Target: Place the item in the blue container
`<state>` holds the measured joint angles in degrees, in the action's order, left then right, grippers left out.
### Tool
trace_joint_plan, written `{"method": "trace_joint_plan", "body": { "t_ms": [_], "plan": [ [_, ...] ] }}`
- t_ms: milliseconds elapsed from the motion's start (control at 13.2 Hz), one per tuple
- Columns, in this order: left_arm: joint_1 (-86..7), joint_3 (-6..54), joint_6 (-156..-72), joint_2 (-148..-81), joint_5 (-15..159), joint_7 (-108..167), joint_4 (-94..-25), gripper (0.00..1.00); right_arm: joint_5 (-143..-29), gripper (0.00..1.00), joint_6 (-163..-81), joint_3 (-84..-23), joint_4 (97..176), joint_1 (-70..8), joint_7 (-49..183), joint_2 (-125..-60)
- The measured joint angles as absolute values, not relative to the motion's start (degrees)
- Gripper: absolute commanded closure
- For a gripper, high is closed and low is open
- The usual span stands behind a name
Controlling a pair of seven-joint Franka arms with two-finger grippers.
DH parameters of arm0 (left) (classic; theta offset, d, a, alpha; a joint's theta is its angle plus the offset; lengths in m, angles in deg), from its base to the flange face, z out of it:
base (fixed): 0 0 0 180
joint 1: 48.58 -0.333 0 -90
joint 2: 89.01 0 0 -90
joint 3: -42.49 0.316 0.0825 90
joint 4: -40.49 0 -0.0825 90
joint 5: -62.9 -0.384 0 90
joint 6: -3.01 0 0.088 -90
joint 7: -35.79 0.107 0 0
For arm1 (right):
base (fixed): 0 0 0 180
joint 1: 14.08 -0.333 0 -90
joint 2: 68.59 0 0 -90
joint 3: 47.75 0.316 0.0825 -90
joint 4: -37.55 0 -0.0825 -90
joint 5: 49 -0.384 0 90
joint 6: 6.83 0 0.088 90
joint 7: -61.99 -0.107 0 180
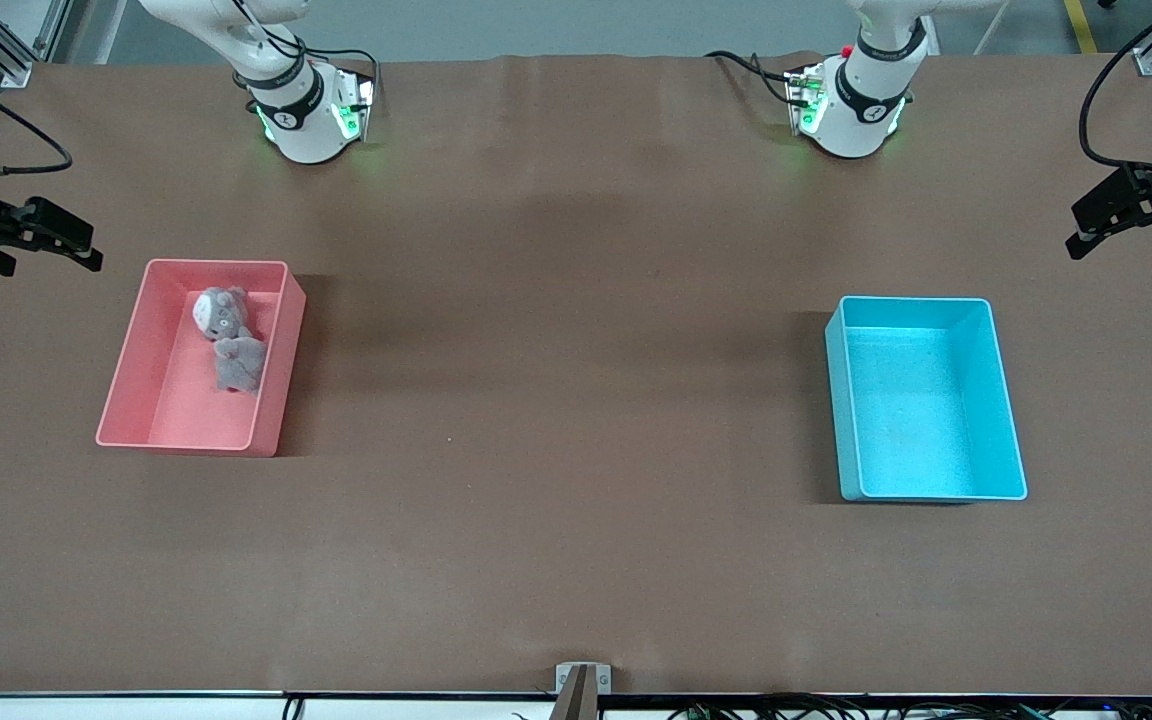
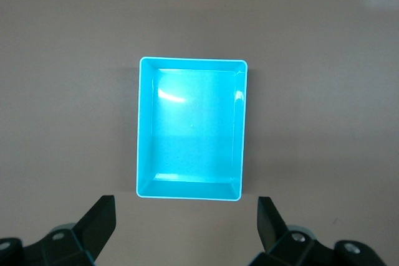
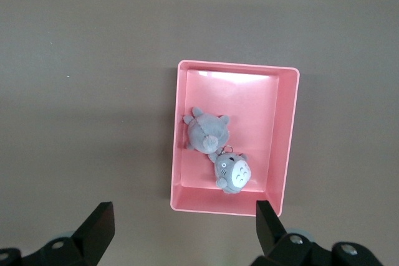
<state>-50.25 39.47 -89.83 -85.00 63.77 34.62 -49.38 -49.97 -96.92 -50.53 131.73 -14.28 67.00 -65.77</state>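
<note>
Two grey plush toys lie in a pink bin [image 1: 186, 410] toward the right arm's end: one with a white belly [image 1: 219, 312] [image 3: 232, 172], one showing its grey back [image 1: 239, 365] [image 3: 209, 132]. The blue container [image 1: 921, 400] [image 2: 190, 129] stands empty toward the left arm's end. My right gripper [image 1: 96, 252] [image 3: 184, 222] hangs open over the table beside the pink bin [image 3: 283, 135], holding nothing. My left gripper [image 1: 1073, 230] [image 2: 185, 216] hangs open over the table beside the blue container, also holding nothing.
Brown table surface stretches between the two bins. The right arm's base [image 1: 306, 110] and the left arm's base [image 1: 851, 105] stand at the edge farthest from the front camera. A small metal bracket [image 1: 582, 680] sits at the nearest edge.
</note>
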Motion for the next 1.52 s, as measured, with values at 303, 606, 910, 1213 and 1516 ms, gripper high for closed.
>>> {"method": "trace_joint_plan", "body": {
  "t_ms": [303, 606, 910, 1213, 1516],
  "plan": [
    [-50.3, 39.5, -89.8, -85.0, 63.8, 34.6, -49.4, 0.0, -50.6, 0.0, -95.9, -50.2, 131.7, -14.4, 64.9, -65.8],
    [-50.3, 39.5, -89.8, -85.0, 63.8, 34.6, -49.4, 0.0, -50.6, 0.0, -95.8, -50.0, 131.7, -14.9, 63.5, -65.7],
    [-50.2, 39.4, -89.8, -85.0, 63.8, 34.6, -49.4, 0.0, -50.6, 0.0, -96.1, -50.0, 131.7, -15.0, 63.5, -65.7],
    [-50.2, 39.4, -89.8, -85.0, 63.8, 34.6, -49.4, 0.0, -50.6, 0.0, -96.2, -50.0, 131.7, -15.0, 63.4, -65.6],
    [-50.2, 39.4, -89.8, -85.0, 63.8, 34.6, -49.4, 0.0, -50.6, 0.0, -96.5, -50.0, 131.5, -15.0, 63.5, -65.5]
  ]
}}
